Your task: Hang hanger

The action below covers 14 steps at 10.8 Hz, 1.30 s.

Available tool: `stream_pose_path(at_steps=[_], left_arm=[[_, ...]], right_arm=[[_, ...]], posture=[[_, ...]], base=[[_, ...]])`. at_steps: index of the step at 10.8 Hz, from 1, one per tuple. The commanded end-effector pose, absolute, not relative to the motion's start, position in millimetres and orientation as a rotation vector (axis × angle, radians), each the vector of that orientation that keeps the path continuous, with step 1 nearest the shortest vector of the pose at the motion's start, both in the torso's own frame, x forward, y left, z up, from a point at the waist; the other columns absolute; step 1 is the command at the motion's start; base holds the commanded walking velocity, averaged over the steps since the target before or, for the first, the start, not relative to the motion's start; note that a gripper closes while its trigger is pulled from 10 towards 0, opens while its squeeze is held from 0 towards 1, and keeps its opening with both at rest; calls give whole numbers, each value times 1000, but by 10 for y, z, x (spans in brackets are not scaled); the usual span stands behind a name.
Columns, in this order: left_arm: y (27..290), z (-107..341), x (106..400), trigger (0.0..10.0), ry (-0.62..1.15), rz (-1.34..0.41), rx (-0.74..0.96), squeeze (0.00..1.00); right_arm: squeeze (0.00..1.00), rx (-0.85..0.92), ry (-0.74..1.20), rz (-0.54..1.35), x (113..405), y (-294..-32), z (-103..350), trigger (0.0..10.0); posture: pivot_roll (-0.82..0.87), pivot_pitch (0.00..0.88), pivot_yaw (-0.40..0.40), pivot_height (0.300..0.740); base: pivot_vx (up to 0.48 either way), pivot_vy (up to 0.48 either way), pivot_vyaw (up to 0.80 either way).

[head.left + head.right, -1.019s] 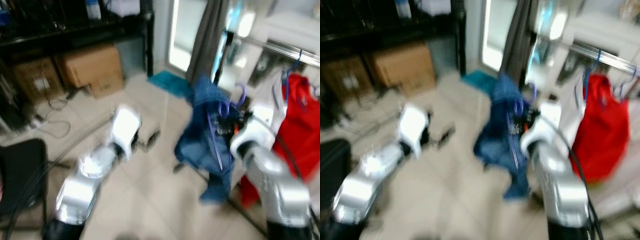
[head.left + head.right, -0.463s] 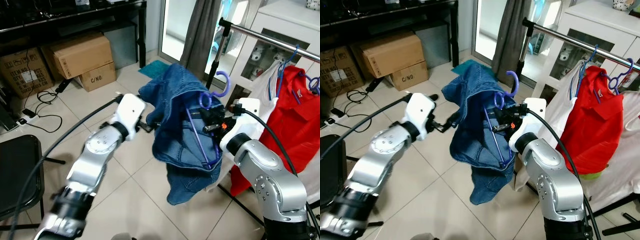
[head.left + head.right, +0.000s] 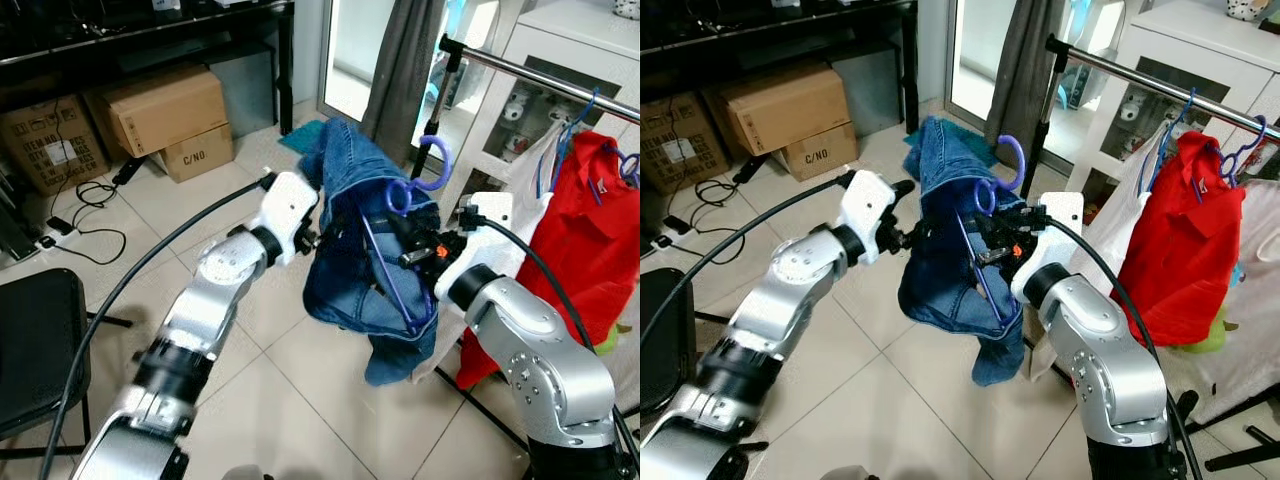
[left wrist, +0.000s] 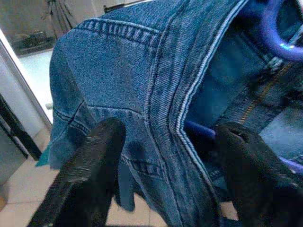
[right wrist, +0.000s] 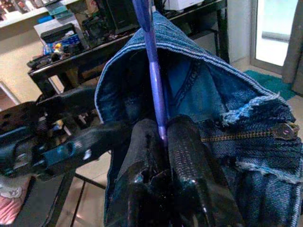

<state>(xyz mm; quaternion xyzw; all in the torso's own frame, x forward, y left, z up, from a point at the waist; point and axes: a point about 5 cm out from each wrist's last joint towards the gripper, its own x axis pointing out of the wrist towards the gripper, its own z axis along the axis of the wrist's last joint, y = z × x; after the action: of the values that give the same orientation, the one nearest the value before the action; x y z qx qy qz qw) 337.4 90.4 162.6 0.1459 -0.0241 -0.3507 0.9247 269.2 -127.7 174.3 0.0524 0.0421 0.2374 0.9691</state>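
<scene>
- tiled floor (image 3: 300, 400), clothes rail (image 3: 540, 72) at the right.
- right gripper (image 5: 163, 137) pinches the purple hanger (image 3: 420, 180) carrying denim jeans (image 3: 360, 280).
- left gripper (image 4: 165, 142) spread wide around the denim.

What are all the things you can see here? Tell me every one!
denim garment: one, blue, draped over the purple hanger, held up between both grippers
purple hanger: one, hook free, short of the rail
clothes rail: one, silver, at the right
red garment: one, hanging on the rail
cardboard boxes: three, brown, under the black table
black chair: one, at the left
left gripper: open, straddling the denim
right gripper: shut on the hanger's bar
</scene>
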Motion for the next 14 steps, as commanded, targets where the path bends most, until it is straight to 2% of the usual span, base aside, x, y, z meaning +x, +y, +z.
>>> stream_pose_path(at_steps=[1,10,14], left_arm=[[865,1679,3420,0,-73,-726,324,0],[813,1717,3402,0,-117,-724,267,0],[912,1732,3303,0,-119,-720,256,0]], right_arm=[[0,103,12,501,2657,-1268,1875,0],[0,74,23,476,2690,-1348,1853,0],[0,69,41,459,2741,-1335,1789,0]], posture=[[6,0,-61,740],[14,0,-63,740],[42,0,-50,740]], base=[[0,0,0],[0,0,0],[0,0,0]])
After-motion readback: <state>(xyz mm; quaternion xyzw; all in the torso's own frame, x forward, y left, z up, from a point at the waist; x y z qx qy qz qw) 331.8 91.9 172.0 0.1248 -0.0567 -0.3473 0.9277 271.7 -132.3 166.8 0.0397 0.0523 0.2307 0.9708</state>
